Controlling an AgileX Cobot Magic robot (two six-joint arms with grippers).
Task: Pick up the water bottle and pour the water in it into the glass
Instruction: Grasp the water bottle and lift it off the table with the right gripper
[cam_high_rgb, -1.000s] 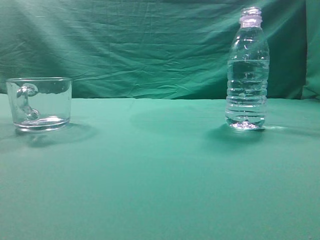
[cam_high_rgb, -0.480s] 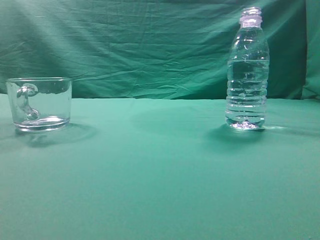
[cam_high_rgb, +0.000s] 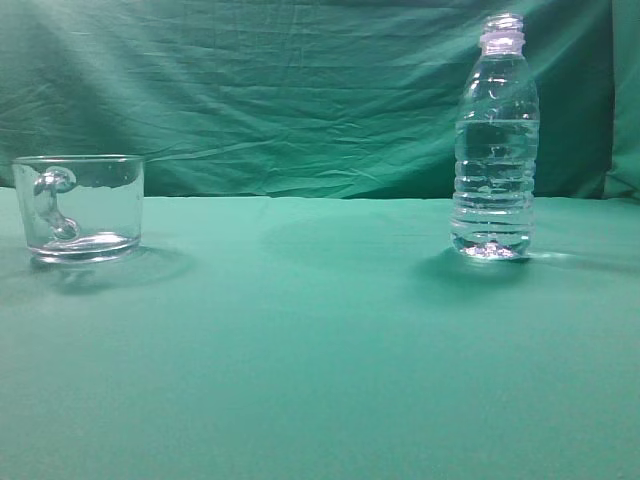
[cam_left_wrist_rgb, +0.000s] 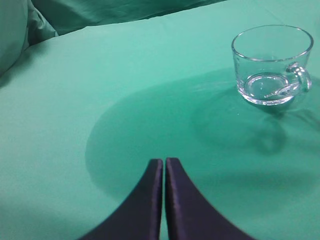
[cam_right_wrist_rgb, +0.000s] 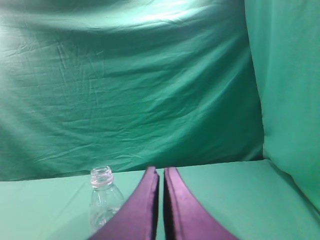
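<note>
Right wrist view: bottle (cam_right_wrist_rgb: 104, 197) upright, ahead-left of right hand (cam_right_wrist_rgb: 159, 172), nearer arm. Both hands (cam_left_wrist_rgb: 163, 162) closed, empty.

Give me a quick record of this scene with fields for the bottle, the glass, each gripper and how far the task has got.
bottle: water bottle upright on the green cloth, uncapped, partly filled with water
glass: glass upright, looks empty, well apart from the bottle
left gripper: left gripper shut, holding nothing, above the cloth, short of the glass
right gripper: right gripper shut, holding nothing, bottle low and to its left in its camera
task progress: bottle not yet picked up, nothing poured
</note>
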